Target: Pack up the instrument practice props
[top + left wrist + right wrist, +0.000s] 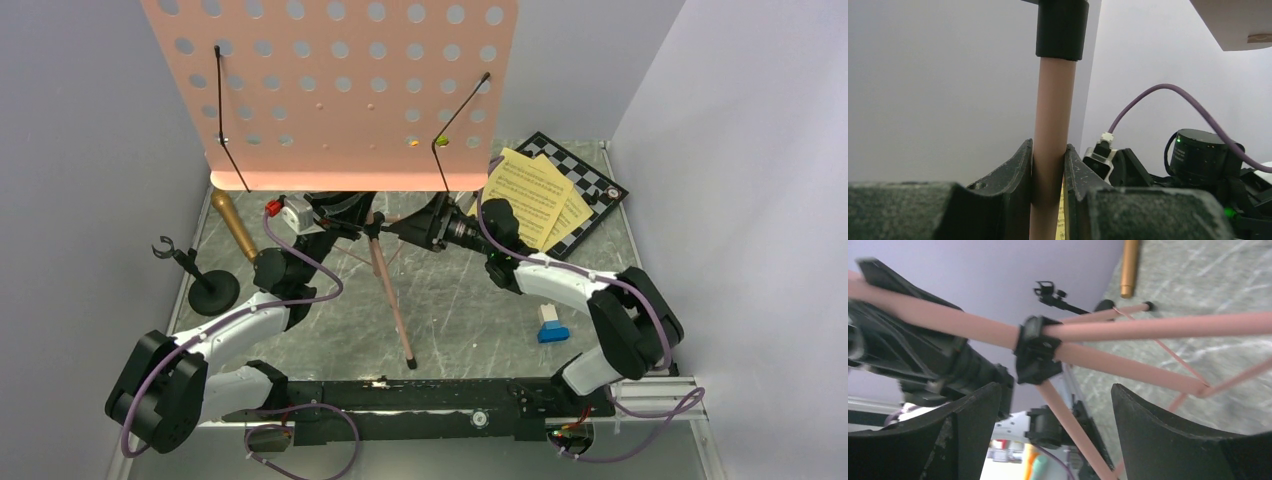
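Note:
The pink music stand stands upright; its perforated desk [340, 90] fills the top of the overhead view and a leg [393, 300] runs toward the front. My left gripper [352, 222] is shut on the stand's pink pole [1050, 125], below a black collar [1062, 27]. My right gripper [405, 228] is open, its jaws wide apart just right of the black leg hub [1037, 352], touching nothing. Yellow sheet-music pages [530, 195] lie at the back right. The gold-brown microphone [232, 222] lies at the left, next to the black round-based mic stand [205, 285].
The pages rest on a black-and-white chessboard [590, 185] at the back right. A small blue-and-white toy brick car [550, 322] sits near the right arm. Walls close in on the left, right and back. The stand's thin braces [1188, 370] spread low between the legs.

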Action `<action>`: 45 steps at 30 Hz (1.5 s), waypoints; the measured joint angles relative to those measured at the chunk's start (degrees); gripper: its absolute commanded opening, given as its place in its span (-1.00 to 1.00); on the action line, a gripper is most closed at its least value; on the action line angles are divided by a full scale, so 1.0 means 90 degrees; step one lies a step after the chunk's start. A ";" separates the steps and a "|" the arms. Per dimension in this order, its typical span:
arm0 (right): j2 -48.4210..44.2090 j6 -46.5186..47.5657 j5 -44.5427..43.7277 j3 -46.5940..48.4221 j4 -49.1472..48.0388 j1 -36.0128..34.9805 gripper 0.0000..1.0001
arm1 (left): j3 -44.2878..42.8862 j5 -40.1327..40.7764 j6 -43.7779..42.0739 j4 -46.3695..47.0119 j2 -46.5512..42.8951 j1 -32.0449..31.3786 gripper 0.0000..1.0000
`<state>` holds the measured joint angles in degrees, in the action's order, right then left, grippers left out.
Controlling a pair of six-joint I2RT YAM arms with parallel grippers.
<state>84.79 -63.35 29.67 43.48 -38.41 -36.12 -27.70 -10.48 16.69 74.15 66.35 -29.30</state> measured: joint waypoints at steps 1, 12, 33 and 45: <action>0.0104 -0.0219 0.0124 0.0061 -0.0214 0.0039 0.57 | 0.0002 0.0012 0.0000 0.0005 0.0002 -0.0012 -1.00; 0.1020 -0.1426 0.0950 0.0760 -0.0884 0.0051 0.02 | 0.0029 0.0117 -0.0007 0.0061 0.0019 -0.0063 -1.00; 0.0401 0.1537 0.0119 0.1188 0.0697 -0.0257 0.24 | 0.0126 0.0262 -0.0032 -0.0119 -0.0180 -0.0112 -1.00; -0.1239 0.3113 -0.0954 -0.0401 0.1314 -0.0032 0.63 | 0.0170 0.0384 0.0053 0.0352 0.0146 -0.0146 -1.00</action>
<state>73.65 -35.33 21.08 39.88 -26.59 -36.40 -26.17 -7.03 17.17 77.32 67.66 -30.61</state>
